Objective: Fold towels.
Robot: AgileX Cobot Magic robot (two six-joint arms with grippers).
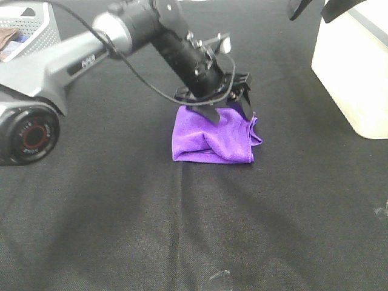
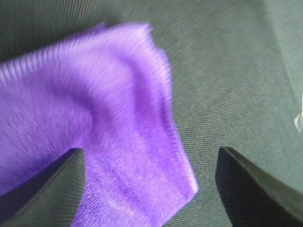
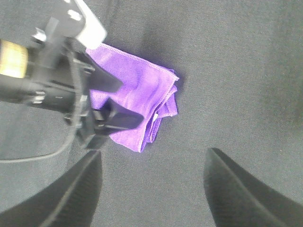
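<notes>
Black fabric covers the whole counter [image 1: 182, 242], and we find the towel [image 1: 209, 145] lying near its middle, already doubled into a small, lumpy packet.

The left gripper [image 1: 230, 115] stands over the packet's far right corner with its jaws well apart. One finger is over the cloth and the other just off its edge, and nothing is pinched between them. The right gripper [image 3: 152, 153] hangs well above the scene, also spread wide and empty.

Our main worry is the open side of the packet, where the layers sit uneven and splayed (the right wrist view shows them best). A fingertip that drags as the left arm rises could catch the top layer and peel the fold open. If those jaws closed here instead, we judge they would take only some of the layers, so a lift would skew the stack. The soft pile also looks clingy against the fabric beneath, so a sideways nudge might bunch it rather than slide it.

By our count:
- one purple towel
- one small white tag [image 3: 155, 116] on it
- two grippers
- one white box [image 1: 348, 66] at the right edge
- one grey basket [image 1: 33, 24] at the far left
</notes>
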